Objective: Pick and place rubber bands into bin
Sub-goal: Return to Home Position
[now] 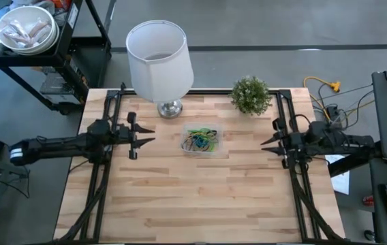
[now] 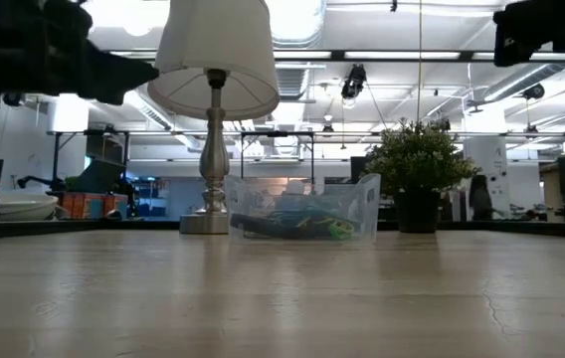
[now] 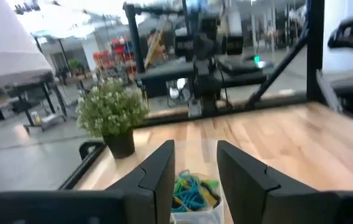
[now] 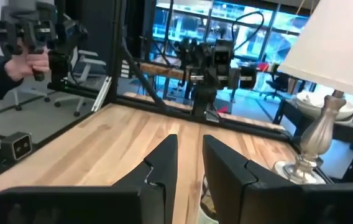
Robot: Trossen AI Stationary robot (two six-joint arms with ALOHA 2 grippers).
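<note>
The clear plastic bin (image 1: 202, 141) stands on the table's middle, a little toward the far edge. The rubber bands (image 1: 202, 139) lie tangled inside it, green, blue and tan; they also show through its wall in the low view (image 2: 292, 225) and in the left wrist view (image 3: 192, 193). My left gripper (image 1: 147, 136) hovers above the table to the bin's left, open, its fingers pointing at the bin (image 3: 195, 208). My right gripper (image 1: 267, 140) hovers to the bin's right, open, also pointing at it. Neither touches anything.
A lamp with a white shade (image 1: 158, 58) and metal base (image 1: 169, 107) stands just behind the bin. A potted plant (image 1: 251, 94) is at the far right. Bare wood (image 1: 200, 204) covers the near half. A person's hand (image 4: 21, 65) shows beyond the table.
</note>
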